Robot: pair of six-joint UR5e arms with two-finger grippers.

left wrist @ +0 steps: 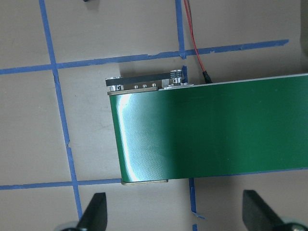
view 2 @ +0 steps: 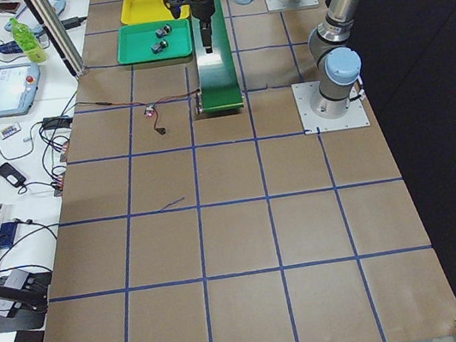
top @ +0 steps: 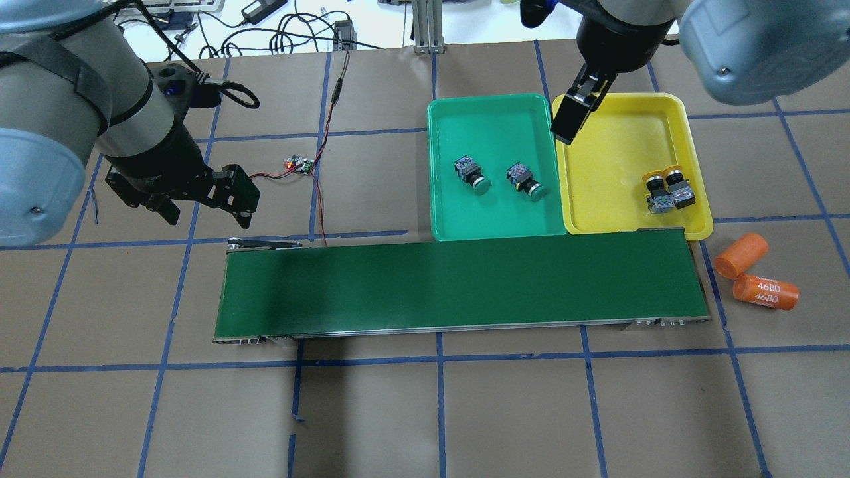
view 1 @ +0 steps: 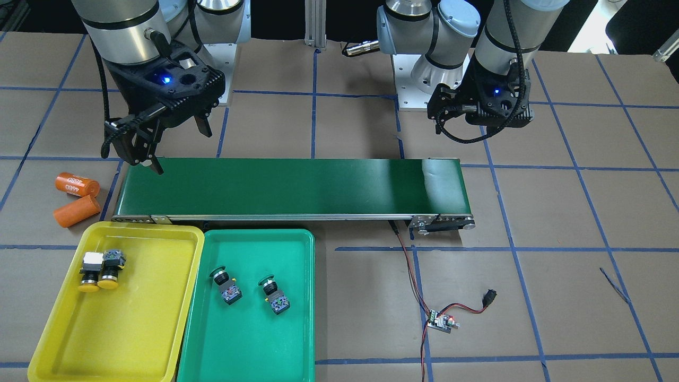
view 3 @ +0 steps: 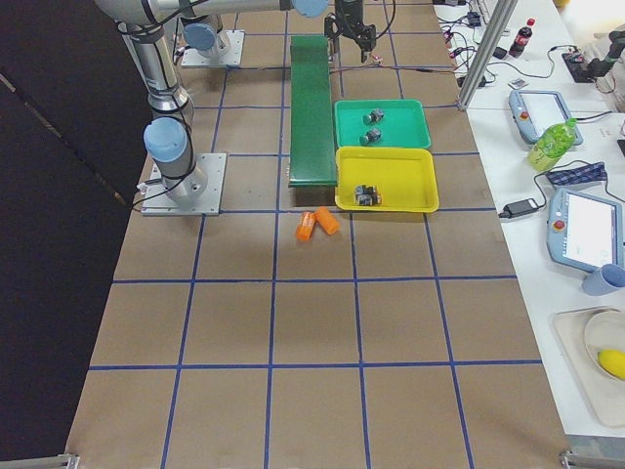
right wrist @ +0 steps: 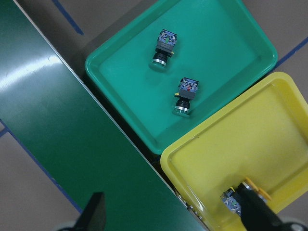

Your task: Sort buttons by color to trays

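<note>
Found both yellow buttons (view 1: 110, 268) lying on their sides, touching each other, near one end of the yellow tray (view 1: 143, 318). Found both green buttons (view 1: 226, 285) on their sides, apart, in the green tray (view 1: 249, 339) just beside it. Saw the right gripper (view 1: 180, 148) raised over the end of the conveyor belt (view 1: 292, 185) by the trays, fingers wide apart, holding nothing. Saw the left gripper (top: 204, 207) likewise spread and empty, above the counter (view 1: 557, 212) by the belt's other end.
</note>
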